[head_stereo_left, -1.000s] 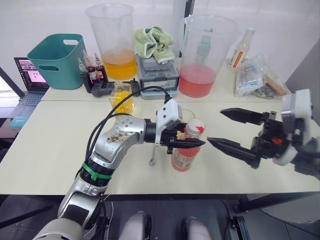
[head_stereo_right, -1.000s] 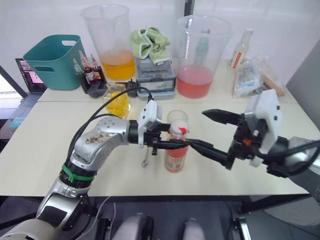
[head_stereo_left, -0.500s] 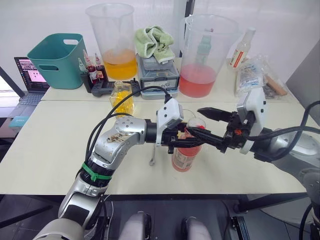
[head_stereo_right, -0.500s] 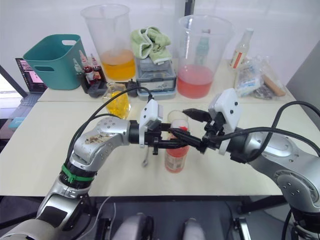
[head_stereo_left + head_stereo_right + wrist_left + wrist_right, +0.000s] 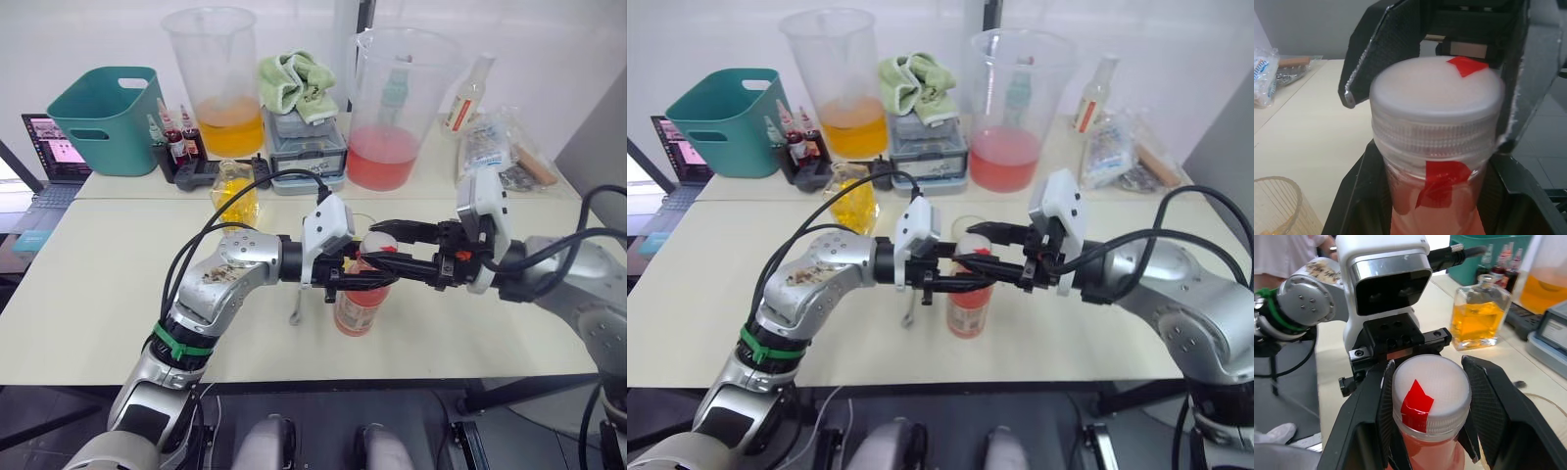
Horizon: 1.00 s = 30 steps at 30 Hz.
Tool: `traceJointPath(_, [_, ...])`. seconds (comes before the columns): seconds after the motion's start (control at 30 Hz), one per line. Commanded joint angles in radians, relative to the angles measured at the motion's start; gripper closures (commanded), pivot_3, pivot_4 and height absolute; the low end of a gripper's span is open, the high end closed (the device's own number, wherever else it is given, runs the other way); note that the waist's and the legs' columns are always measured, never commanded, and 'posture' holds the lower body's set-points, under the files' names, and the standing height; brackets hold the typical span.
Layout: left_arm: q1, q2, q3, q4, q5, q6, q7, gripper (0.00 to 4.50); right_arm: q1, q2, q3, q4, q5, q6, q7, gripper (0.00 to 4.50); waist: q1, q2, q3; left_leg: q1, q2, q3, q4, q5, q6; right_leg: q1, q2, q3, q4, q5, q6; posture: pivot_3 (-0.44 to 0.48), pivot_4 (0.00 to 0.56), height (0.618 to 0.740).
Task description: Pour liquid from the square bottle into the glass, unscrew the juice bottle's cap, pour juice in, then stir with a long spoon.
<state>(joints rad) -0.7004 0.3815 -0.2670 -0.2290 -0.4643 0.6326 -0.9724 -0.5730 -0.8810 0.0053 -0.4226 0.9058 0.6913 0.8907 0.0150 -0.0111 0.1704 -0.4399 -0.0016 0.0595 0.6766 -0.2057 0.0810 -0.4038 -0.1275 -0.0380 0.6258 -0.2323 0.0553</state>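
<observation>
The juice bottle (image 5: pixel 359 305) stands upright mid-table, pink liquid inside. My left gripper (image 5: pixel 366 280) is shut on its neck just under the cap (image 5: pixel 1431 382), which is white with a strip of red tape. My right gripper (image 5: pixel 378 247) comes in from the right and is shut on the cap, one finger (image 5: pixel 1484 401) against each side. The glass (image 5: pixel 966 226) stands just behind the bottle. The square bottle (image 5: pixel 235 191) with yellow-orange contents sits further back left. The long spoon (image 5: pixel 297 305) lies on the table beneath my left forearm.
Along the back stand a teal bin (image 5: pixel 108 117), a beaker of orange liquid (image 5: pixel 217 88), a grey box with a green cloth (image 5: pixel 306 137), a beaker of pink liquid (image 5: pixel 397 108), dropper bottles (image 5: pixel 176 137), a slim bottle (image 5: pixel 465 93) and plastic bags (image 5: pixel 500 147).
My right gripper has swung in from the right to the bottle top and its fingers have narrowed onto the cap. My left gripper has kept hold of the bottle.
</observation>
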Motion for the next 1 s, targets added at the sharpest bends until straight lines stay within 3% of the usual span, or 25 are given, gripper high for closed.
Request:
traceJointPath(0.03, [0.020,0.023,0.010,-0.035,-0.014,0.033,0.001,2.88,-0.106,0.023,0.103,0.157,-0.096,-0.112,0.299,2.81,-0.008,0.000,0.000,0.000,0.000,0.000,0.000,0.000,0.000,0.000,0.000,0.000,0.000,0.000,0.000,0.000,0.150,0.736])
traceJointPath(0.2, [0.052,0.036,0.028,-0.082,-0.030,0.065,0.037,2.88,-0.340,0.132,0.247,0.456,-0.257,-0.273,0.649,2.81,-0.021,0.000,0.000,0.001,0.000,0.000,0.000,0.000,0.000,-0.001,0.002,0.001,0.001,0.000,0.000,0.000,0.150,0.736])
traceJointPath(0.37, [0.068,0.044,0.034,-0.114,-0.042,0.073,0.044,2.88,-0.403,0.141,0.280,0.547,-0.283,-0.263,0.724,2.81,-0.015,0.000,0.000,0.001,0.000,-0.001,-0.001,0.000,0.000,-0.001,0.001,0.000,0.002,0.000,0.000,0.000,0.150,0.736])
traceJointPath(0.43, [0.072,0.047,0.036,-0.123,-0.046,0.074,0.048,2.88,-0.414,0.130,0.264,0.557,-0.262,-0.221,0.724,1.79,-0.013,0.000,0.000,0.001,0.000,-0.001,-0.001,0.000,0.000,-0.001,0.001,0.000,0.002,0.000,0.000,0.000,0.150,0.736])
traceJointPath(0.5, [0.076,0.051,0.035,-0.131,-0.049,0.076,0.052,2.88,-0.408,0.107,0.237,0.542,-0.233,-0.177,0.724,1.18,-0.012,0.000,0.000,0.001,0.000,-0.001,-0.001,0.000,0.000,-0.001,0.001,0.000,0.002,0.000,0.000,0.000,0.150,0.736])
traceJointPath(0.6, [0.078,0.045,0.034,-0.141,-0.061,0.081,0.053,2.88,-0.349,0.072,0.128,0.477,-0.210,-0.161,0.673,0.16,-0.006,0.000,0.000,0.001,0.000,-0.001,-0.001,0.000,0.000,-0.001,-0.001,0.000,0.002,0.000,0.000,0.000,0.150,0.736])
traceJointPath(0.63, [0.078,0.043,0.034,-0.143,-0.067,0.081,0.051,2.88,-0.329,0.060,0.096,0.456,-0.199,-0.148,0.655,0.03,-0.003,0.000,0.000,0.001,0.000,-0.001,-0.001,0.000,0.000,-0.001,-0.001,0.000,0.002,0.000,0.000,0.000,0.150,0.736])
traceJointPath(0.83, [0.078,0.034,0.024,-0.146,-0.073,0.088,0.056,2.88,-0.105,0.022,-0.134,0.165,-0.101,-0.009,0.367,0.03,0.002,0.000,0.000,0.000,0.000,-0.001,-0.001,0.000,0.000,-0.001,-0.002,0.000,0.002,0.000,0.000,0.000,0.150,0.736])
traceJointPath(1.0, [0.074,0.023,0.015,-0.129,-0.071,0.089,0.056,2.88,0.022,0.052,-0.215,-0.079,-0.011,0.108,0.104,0.03,0.001,0.000,0.000,0.000,0.000,-0.001,-0.002,0.000,0.000,-0.001,-0.003,0.001,0.002,0.000,0.000,0.000,0.150,0.736])
